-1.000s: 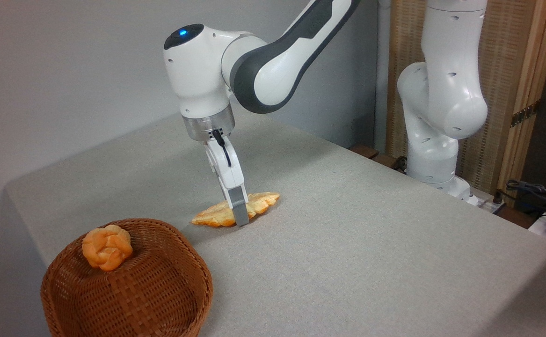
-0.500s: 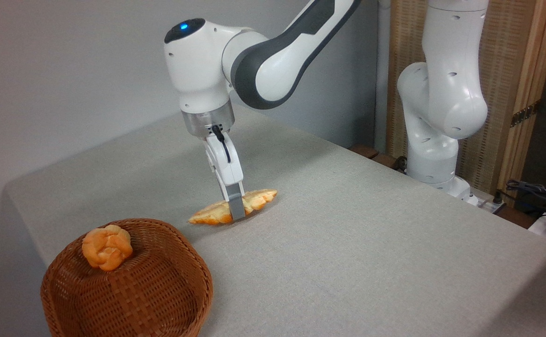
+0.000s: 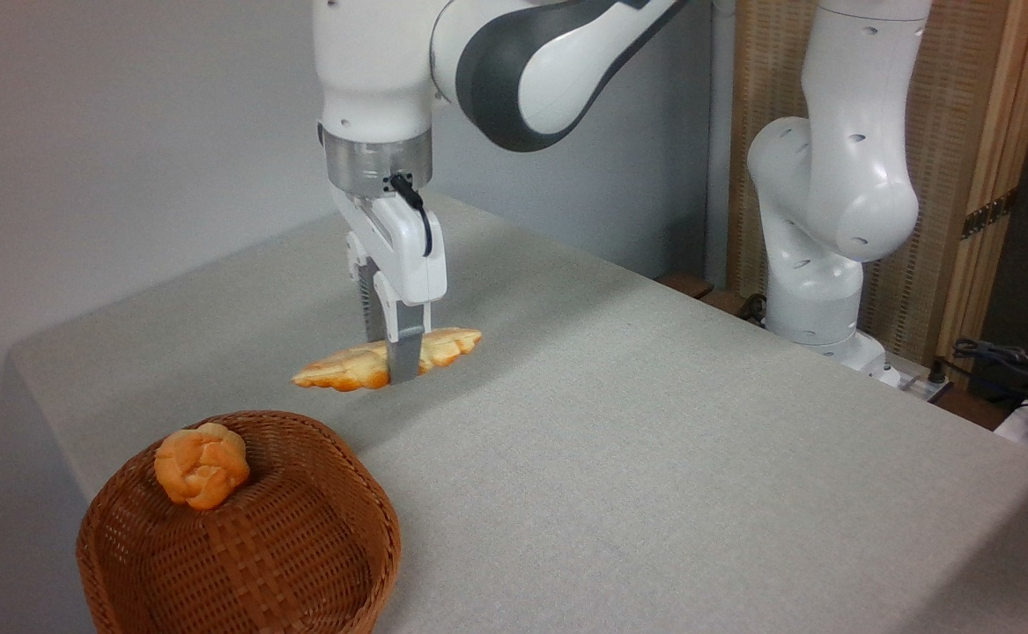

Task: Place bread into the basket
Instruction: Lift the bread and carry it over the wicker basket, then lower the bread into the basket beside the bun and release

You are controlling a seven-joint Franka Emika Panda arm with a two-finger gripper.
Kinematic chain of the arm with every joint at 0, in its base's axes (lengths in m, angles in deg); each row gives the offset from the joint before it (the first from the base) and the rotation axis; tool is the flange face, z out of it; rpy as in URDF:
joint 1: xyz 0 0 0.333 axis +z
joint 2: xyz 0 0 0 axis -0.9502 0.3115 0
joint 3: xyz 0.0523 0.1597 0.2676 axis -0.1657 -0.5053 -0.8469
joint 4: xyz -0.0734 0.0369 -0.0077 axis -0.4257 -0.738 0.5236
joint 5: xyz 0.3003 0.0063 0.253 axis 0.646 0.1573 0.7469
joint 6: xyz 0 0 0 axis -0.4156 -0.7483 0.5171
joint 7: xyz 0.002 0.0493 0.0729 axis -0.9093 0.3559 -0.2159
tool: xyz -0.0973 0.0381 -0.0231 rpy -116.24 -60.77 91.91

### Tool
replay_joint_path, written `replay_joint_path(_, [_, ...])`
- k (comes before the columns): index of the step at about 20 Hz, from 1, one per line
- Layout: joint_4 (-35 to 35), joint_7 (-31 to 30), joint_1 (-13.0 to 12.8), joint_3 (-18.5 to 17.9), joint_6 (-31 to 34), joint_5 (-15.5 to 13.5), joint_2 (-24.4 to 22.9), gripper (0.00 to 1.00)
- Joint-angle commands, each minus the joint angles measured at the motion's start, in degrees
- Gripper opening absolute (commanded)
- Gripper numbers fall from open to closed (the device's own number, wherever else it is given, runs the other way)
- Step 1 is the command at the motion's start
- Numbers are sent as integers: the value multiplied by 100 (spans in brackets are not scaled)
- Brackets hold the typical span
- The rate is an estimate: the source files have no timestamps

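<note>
The hand (image 3: 395, 357) is clamped across the middle of the bread (image 3: 388, 358), holding it clear of the counter (image 3: 654, 423). The loaf's long axis runs left-right. The basket (image 3: 240, 537) lies below-left, toward the camera.

— Where's the bread (image 3: 351, 367)?
— Clamped at its middle between the fingers (image 3: 404, 350), lying level above the grey counter (image 3: 654, 458).
— And the basket (image 3: 240, 537)?
— At the counter's near left corner, well apart, with a small knotted bun (image 3: 201, 464) inside its far rim.
</note>
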Motion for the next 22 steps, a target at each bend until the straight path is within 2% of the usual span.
replay_joint_path(1, [-343, 78, -13, -207, -643, -228, 294, 51])
replay_joint_path(2, [-387, 78, -13, -207, -924, -228, 426, 53])
replay_joint_path(3, [-396, 78, -13, -207, -1266, -228, 540, 61])
replay_joint_path(5, [-396, 69, -13, -277, -2021, -228, 778, 99])
replay_joint_path(7, [-396, 69, -4, -295, -2358, -237, 858, 100])
replay_joint_path(13, [-405, 69, -4, -365, -2368, -395, 884, 100])
replay_joint_path(18, [-405, -36, -4, -365, -2350, -413, 841, 100])
replay_joint_path(20, [-405, -159, -13, -365, -2281, -404, 779, 100])
replay_joint_path(22, [-405, -168, -13, -374, -1826, -335, 639, 100])
